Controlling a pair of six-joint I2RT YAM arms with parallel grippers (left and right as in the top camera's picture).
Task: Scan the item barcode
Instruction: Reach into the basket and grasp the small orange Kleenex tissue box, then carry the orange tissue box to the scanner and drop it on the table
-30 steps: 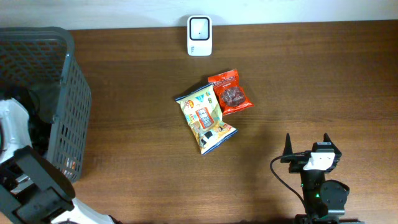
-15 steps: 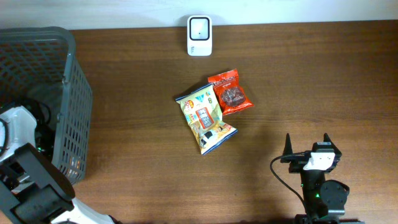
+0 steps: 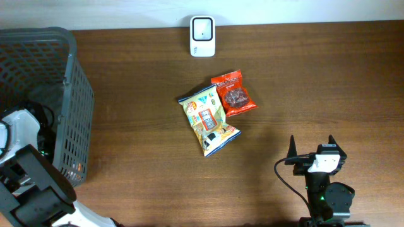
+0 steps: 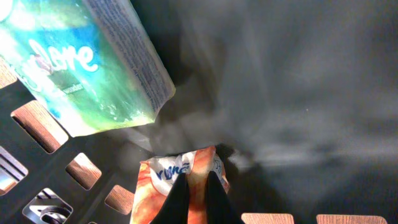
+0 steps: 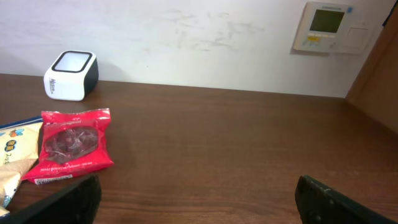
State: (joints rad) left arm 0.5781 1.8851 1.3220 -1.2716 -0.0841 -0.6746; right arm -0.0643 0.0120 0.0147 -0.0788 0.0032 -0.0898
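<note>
Orange film is all the left claw (image 4: 198, 180) has: its jaws are pinched shut on the packet (image 4: 165, 177), which lies on the basket (image 4: 56, 155) floor near a green pack (image 4: 81, 68). So slight a pinch could slip or tear on the lift, or the packet might catch the basket wall. The right claw (image 3: 312, 144) stands wide and empty, well apart from the scanner (image 3: 202, 36).

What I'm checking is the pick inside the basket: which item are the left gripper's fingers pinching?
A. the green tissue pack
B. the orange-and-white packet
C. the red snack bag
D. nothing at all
B: in the left wrist view the left gripper is shut on the edge of the orange-and-white packet, while the green tissue pack lies apart from it, untouched.
</note>
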